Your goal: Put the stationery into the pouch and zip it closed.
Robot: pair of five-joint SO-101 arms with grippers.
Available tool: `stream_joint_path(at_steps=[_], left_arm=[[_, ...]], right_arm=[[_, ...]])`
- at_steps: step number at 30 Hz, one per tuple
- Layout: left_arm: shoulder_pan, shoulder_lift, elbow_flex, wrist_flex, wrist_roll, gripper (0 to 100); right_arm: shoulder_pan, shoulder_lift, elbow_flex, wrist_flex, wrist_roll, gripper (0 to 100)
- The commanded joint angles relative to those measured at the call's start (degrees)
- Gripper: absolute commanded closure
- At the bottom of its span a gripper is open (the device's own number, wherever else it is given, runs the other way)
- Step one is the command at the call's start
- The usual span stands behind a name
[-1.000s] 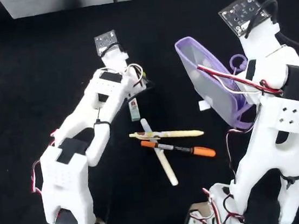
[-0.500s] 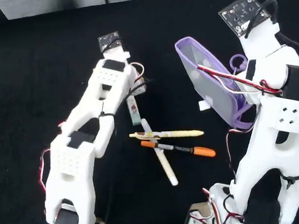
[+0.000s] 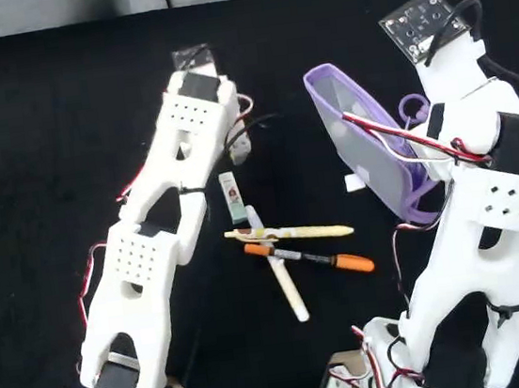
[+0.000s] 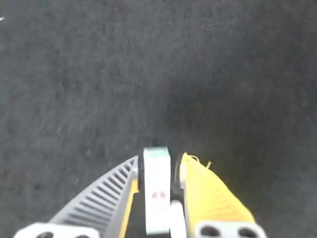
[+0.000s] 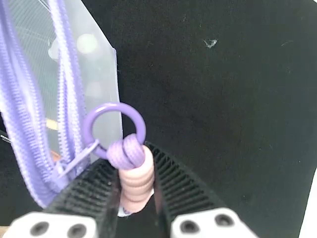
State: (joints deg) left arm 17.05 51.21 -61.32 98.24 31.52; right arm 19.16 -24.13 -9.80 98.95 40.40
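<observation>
Starting at the left of the high view, the left arm stretches from the near edge of the black table toward its far side. The left gripper has its 2 jaws, 1 grey and 1 yellow, set narrow. They stand apart on both sides of a white stick with a green end and a small red mark. The stick runs along the gripper's axis, and its green end projects past the jaw tips. In the high view the stick points toward the near side of the table, with its green end just beside the group of pens.

At the table's centre, 3 pens lie crossed in 1 group. The yellow pen lies crosswise. The orange marker, black-bodied with orange at both ends, lies just beside it on the near side. The cream pen runs diagonally across both, though the high view does not show which lies on top.

To the right of the pens, the purple pouch is tilted on its edge, well apart from the stick. Its translucent wall faces the camera, and its mouth appears open.

At the far right stands the right arm. The right gripper has its black jaws clamped narrow on a pink coil at the pouch's zip. A purple pull ring stands just beyond the jaw tips.
</observation>
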Motion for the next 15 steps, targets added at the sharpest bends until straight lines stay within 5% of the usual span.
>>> stream_joint_path(at_steps=[1, 15], left_arm=[[1.45, 0.00, -6.20, 2.64, -0.09, 86], [2.33, 1.67, 1.19, 2.64, 8.70, 79]], right_arm=[[-0.26, -1.27, -0.40, 0.70, -0.18, 98.7], [-0.18, -1.27, -0.40, 0.70, -0.18, 98.7]])
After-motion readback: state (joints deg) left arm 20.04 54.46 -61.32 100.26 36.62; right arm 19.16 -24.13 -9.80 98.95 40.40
